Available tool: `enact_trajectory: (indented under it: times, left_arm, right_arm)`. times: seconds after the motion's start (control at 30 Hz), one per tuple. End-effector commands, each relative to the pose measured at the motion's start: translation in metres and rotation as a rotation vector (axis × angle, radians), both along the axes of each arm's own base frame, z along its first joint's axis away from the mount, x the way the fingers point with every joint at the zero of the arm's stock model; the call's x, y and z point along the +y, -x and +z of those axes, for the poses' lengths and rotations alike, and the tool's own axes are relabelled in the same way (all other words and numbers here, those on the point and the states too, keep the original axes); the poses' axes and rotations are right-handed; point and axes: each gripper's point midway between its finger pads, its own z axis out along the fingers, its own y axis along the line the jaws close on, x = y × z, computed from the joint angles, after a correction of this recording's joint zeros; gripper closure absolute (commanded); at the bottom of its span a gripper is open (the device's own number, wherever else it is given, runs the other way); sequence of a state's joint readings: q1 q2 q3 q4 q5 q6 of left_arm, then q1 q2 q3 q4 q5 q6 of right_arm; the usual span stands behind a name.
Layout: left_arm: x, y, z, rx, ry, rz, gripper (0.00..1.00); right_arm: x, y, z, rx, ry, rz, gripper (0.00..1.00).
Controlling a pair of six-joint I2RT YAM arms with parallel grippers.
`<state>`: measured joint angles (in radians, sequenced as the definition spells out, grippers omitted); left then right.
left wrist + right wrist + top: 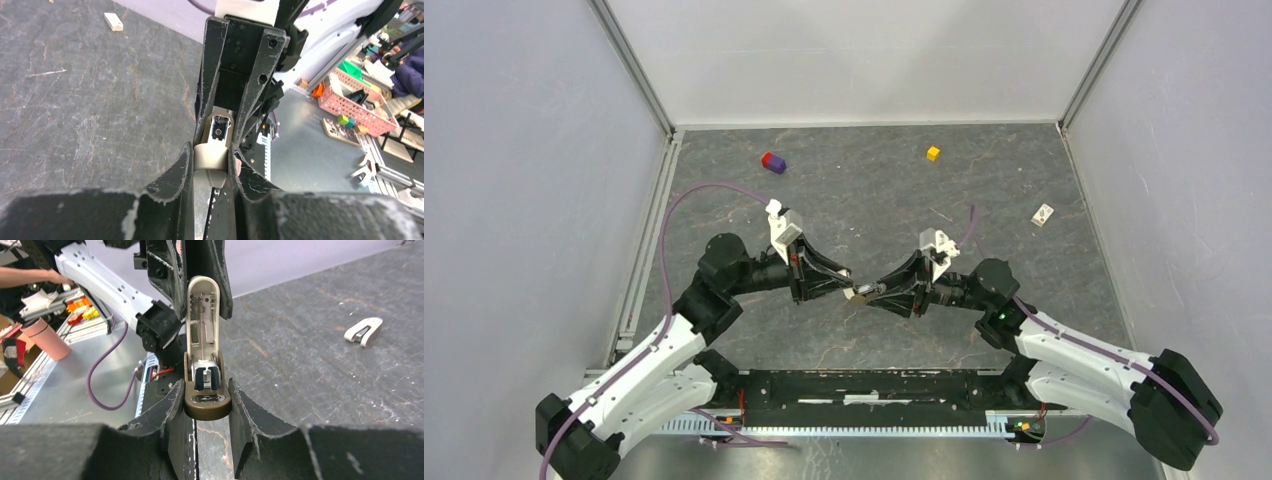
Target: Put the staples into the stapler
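Note:
The small stapler (861,293) hangs above the table between my two grippers at the middle. My left gripper (848,288) is shut on its white end (212,154). Its grey metal inside (219,127) shows beyond my fingers. My right gripper (876,292) is shut on the olive-brown rounded end (207,402). In the right wrist view the stapler is hinged open: a white arm (202,310) with a thin spring stands upright. A thin pale strip (941,214) lies on the table behind my right gripper; it also shows in the left wrist view (45,73).
A small whitish block (1042,214) lies at the right rear. A red and purple cube (773,162) and a yellow cube (933,153) sit near the back wall. A small white hinged piece (364,331) lies on the table.

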<state>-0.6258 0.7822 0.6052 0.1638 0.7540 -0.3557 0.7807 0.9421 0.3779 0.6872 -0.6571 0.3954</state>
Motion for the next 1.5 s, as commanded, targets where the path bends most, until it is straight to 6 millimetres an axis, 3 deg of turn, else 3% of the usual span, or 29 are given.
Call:
enact_trajectory:
  times: [0.0, 0.13, 0.3, 0.57, 0.73, 0.87, 1.0, 1.1, 1.27, 1.47]
  left_arm:
    - [0.01, -0.022, 0.034, -0.017, 0.144, 0.167, 0.98]
    - [0.007, -0.024, 0.032, -0.008, 0.149, 0.159, 0.98]
    - [0.004, -0.027, 0.023, -0.007, 0.124, 0.153, 0.98]
    - [0.014, -0.026, 0.01, -0.131, -0.044, 0.149, 0.98]
    - [0.018, -0.02, 0.004, -0.259, -0.143, 0.084, 0.98]
    - [0.012, -0.008, 0.003, -0.339, -0.148, -0.035, 0.98]
    - [-0.001, 0.007, 0.016, -0.303, -0.081, -0.162, 0.98]
    - [-0.007, 0.017, 0.029, -0.266, -0.02, -0.232, 0.98]
    - [-0.007, 0.021, 0.031, -0.26, 0.004, -0.254, 0.98]
    - [-0.007, 0.024, 0.027, -0.226, 0.002, -0.268, 0.98]
  right_arm:
    - [-0.017, -0.016, 0.024, -0.056, -0.158, -0.138, 1.0]
    - [-0.019, -0.011, 0.011, -0.022, -0.184, -0.127, 0.99]
    - [-0.02, -0.008, 0.009, 0.019, -0.215, -0.121, 0.87]
    - [-0.032, -0.037, -0.004, 0.118, -0.126, -0.315, 0.35]
    - [-0.05, -0.052, 0.005, 0.188, -0.167, -0.461, 0.17]
    - [-0.046, -0.052, 0.012, 0.16, -0.133, -0.44, 0.18]
    - [-0.024, -0.031, 0.015, -0.112, 0.01, -0.228, 0.22]
    - [-0.014, -0.023, 0.016, -0.199, 0.072, -0.118, 0.24]
    - [-0.001, 0.006, 0.029, -0.203, -0.016, 0.08, 0.23]
    - [0.01, 0.013, 0.021, -0.168, -0.013, 0.126, 0.2]
